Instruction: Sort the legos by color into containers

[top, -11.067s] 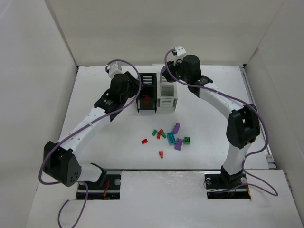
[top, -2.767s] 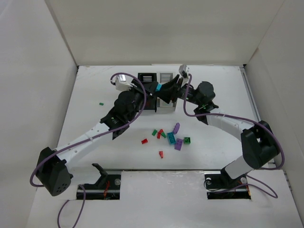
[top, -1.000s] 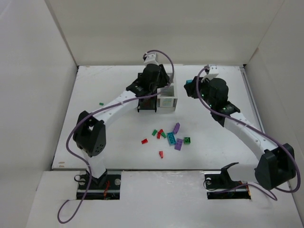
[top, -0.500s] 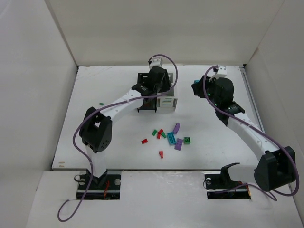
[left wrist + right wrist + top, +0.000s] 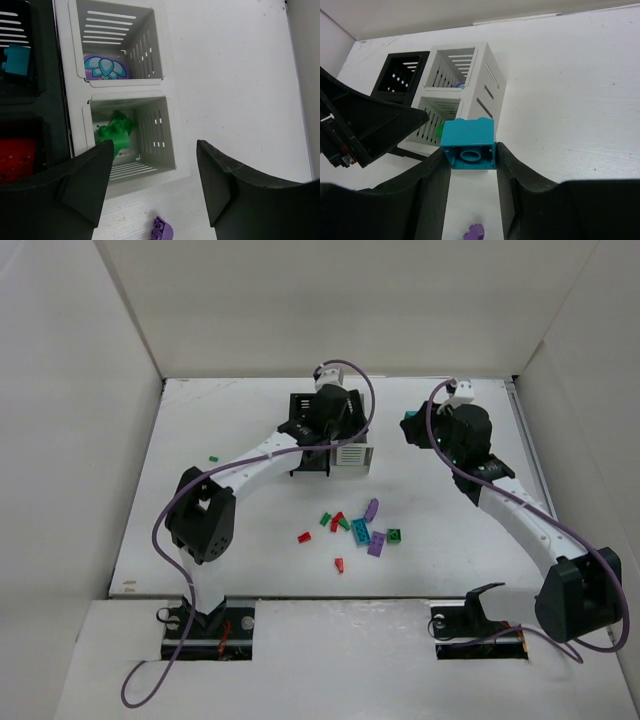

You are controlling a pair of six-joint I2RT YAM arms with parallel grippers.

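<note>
The white bin (image 5: pixel 353 453) and black bin (image 5: pixel 307 462) stand side by side at the table's middle back. My left gripper (image 5: pixel 335 432) hovers open and empty over the white bin (image 5: pixel 156 60); its near compartment holds a green lego (image 5: pixel 118 133). The black bin (image 5: pixel 45 107) holds a teal brick (image 5: pixel 16 60) and red pieces (image 5: pixel 17 156). My right gripper (image 5: pixel 410 426) is shut on a teal brick (image 5: pixel 469 144), held in the air right of the white bin (image 5: pixel 470 87). Loose legos (image 5: pixel 360 530) in red, green, teal and purple lie in front of the bins.
A single green lego (image 5: pixel 213 457) lies far left on the table. A purple brick (image 5: pixel 161 230) lies just in front of the white bin, also in the right wrist view (image 5: pixel 473 233). White walls close the table on three sides.
Over the last seconds both arms swung right: my left gripper came over the white bin, and my right gripper drew back with the teal brick. In the last half second both arms moved only a little, and my left gripper was opening.
</note>
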